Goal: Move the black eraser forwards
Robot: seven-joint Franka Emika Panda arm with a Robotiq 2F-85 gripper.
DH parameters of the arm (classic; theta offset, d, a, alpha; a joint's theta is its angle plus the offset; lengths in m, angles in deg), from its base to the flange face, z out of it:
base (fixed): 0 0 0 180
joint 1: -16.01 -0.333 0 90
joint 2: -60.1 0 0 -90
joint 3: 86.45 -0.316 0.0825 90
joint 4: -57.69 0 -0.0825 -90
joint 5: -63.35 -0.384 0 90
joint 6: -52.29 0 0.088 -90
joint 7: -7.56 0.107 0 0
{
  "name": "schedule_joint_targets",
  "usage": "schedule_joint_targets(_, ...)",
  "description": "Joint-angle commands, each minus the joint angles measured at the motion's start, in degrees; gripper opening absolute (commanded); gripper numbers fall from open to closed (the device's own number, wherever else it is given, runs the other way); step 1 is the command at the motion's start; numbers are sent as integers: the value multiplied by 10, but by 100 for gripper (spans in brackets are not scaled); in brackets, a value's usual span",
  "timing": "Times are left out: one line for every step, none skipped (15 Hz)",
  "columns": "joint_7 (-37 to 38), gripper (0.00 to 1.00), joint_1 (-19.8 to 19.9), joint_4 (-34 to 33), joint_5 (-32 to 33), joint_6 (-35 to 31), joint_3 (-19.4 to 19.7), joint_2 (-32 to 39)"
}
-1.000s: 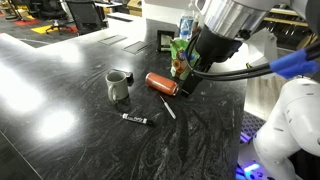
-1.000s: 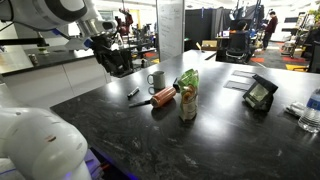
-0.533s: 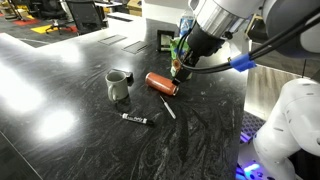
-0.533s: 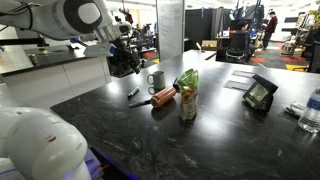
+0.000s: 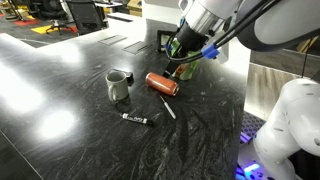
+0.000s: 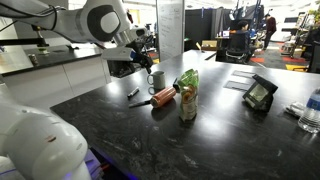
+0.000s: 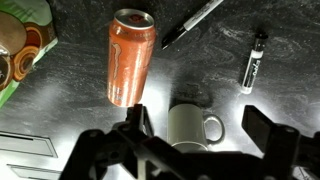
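No plain black eraser shows. The nearest match is a black boxy object point(image 5: 165, 40) point(image 6: 260, 93) standing on the dark table, far from my gripper. A black marker point(image 5: 135, 118) point(image 6: 133, 93) point(image 7: 253, 60) lies flat. My gripper point(image 7: 200, 130) is open and empty, and hovers over a grey mug point(image 7: 190, 125) point(image 5: 118, 85) point(image 6: 156, 79). An orange can point(image 7: 130, 55) point(image 5: 161, 83) point(image 6: 163, 96) lies on its side beside the mug. In both exterior views the gripper point(image 5: 180, 62) point(image 6: 133, 65) hangs above the table.
A green snack bag point(image 6: 187, 95) point(image 7: 20, 45) stands near the can, partly hidden by the arm in an exterior view point(image 5: 186, 68). A thin pen point(image 5: 167, 108) point(image 7: 190, 22) lies by the can. A water bottle point(image 6: 312, 110) stands at the table's edge.
The arm has swung and lowered slightly, carrying the open gripper from beside the can toward the mug. The objects on the table have not moved.
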Motion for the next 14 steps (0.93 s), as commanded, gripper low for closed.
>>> schedule_joint_targets(1,100,1,-1,-1,2,-4,-4)
schedule_joint_targets(1,100,1,-1,-1,2,-5,-7)
schedule_joint_targets(1,100,1,-1,-1,2,-4,-9)
schedule_joint_targets(-7,100,-2,-3,-3,-6,2,-1)
schedule_joint_targets(-22,100,-4,-6,-5,-19,12,11)
schedule_joint_targets(-33,100,0,-12,1,-27,18,26)
schedule_joint_targets(-50,100,-2,-18,0,-40,30,42)
schedule_joint_targets(-62,100,-3,-23,-3,-52,39,56)
schedule_joint_targets(-75,100,-4,-34,-4,-68,48,78)
schedule_joint_targets(-87,100,-5,-44,-4,-80,56,97)
schedule_joint_targets(-99,100,-7,-56,-6,-93,64,121)
schedule_joint_targets(-108,100,-10,-68,-10,-103,71,140)
schedule_joint_targets(-113,100,-8,-81,-9,-115,72,168)
schedule_joint_targets(-118,100,-8,-96,-10,-121,73,192)
